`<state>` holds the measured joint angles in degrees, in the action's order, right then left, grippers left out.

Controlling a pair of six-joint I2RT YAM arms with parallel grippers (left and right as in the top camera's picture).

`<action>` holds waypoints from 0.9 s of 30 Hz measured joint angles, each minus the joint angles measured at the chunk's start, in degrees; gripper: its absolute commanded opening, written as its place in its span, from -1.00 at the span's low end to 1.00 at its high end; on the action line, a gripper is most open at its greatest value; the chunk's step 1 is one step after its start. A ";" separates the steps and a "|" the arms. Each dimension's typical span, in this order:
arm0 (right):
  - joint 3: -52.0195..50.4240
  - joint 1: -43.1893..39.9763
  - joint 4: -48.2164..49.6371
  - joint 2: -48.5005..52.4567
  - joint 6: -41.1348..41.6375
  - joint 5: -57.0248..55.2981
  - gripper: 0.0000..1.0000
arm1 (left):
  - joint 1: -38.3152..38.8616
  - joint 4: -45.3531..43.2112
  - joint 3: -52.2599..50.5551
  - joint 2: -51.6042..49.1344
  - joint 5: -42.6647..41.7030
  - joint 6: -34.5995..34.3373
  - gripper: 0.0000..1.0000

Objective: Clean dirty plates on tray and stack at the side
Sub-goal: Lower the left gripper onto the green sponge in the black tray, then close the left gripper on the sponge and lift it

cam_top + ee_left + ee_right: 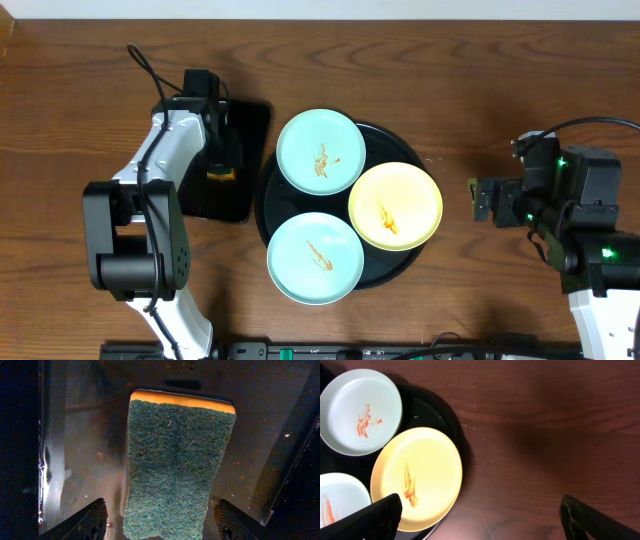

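Three plates lie on the round black tray (388,135), each with an orange sauce smear: a mint plate (320,151) at the back, a yellow plate (395,205) on the right and a mint plate (315,257) at the front. My left gripper (222,165) is open over a green-and-orange sponge (177,465), one finger on each side of it (162,525). My right gripper (480,198) is open and empty over bare table just right of the tray. In the right wrist view the gripper (485,520) sits beside the yellow plate (417,477), with the back mint plate (360,410) beyond.
The sponge lies in a small rectangular black tray (248,125) left of the round tray; its glossy floor (80,435) fills the left wrist view. The table is dark brown wood (545,435). Cables run by both arm bases.
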<state>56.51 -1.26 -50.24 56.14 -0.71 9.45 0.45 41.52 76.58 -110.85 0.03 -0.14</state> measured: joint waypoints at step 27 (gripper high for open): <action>0.00 0.00 -0.74 0.00 0.00 0.00 0.97 | 0.00 -3.21 0.00 -2.14 0.13 1.86 -0.14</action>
<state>56.51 -1.26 -50.98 56.14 -0.71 9.45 0.45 38.30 76.58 -112.99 0.16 1.72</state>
